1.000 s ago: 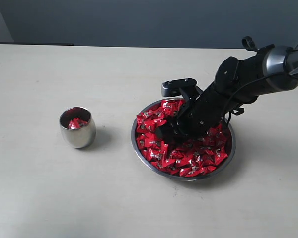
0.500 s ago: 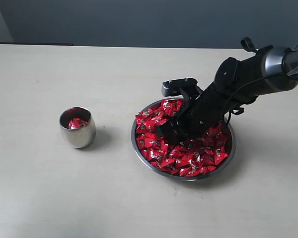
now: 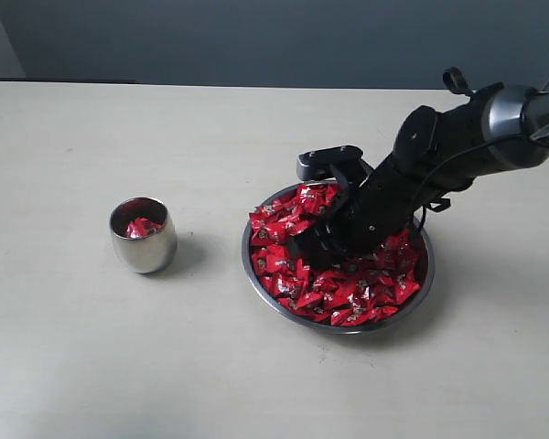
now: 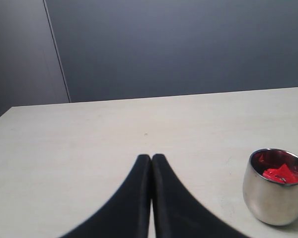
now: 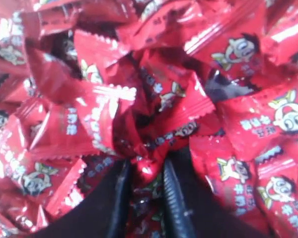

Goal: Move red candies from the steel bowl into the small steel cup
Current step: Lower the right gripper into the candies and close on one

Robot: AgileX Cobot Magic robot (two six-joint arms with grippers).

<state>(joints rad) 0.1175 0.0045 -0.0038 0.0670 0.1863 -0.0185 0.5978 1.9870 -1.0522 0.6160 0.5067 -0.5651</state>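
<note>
1. The steel bowl (image 3: 343, 328) stands on the table (image 3: 119, 366), a little to the lower right of the centre of the exterior view. It is heaped with red candies (image 3: 361, 288) in shiny wrappers.
2. The right gripper (image 3: 313, 242) reaches in from the upper right of that view. Its tip is sunk into the left half of the heap, so the jaws are hidden there.
3. In the right wrist view the two black fingers (image 5: 120, 198) stand close to each other with only a narrow gap between them. They pinch the crinkled end of one red candy (image 5: 148, 153). Other candies press around it on every side, and I cannot tell if it is raised from them.
4. The small steel cup (image 3: 144, 242) stands upright at the left of centre in the exterior view, well apart from the bowl. Some red wrapping shows inside it.
5. The left gripper (image 4: 151, 159) appears only in the left wrist view, at the bottom middle. Its two black fingers are pressed together along their length and hold nothing. The cup stands at the lower right of this view, apart from the fingers.
</note>
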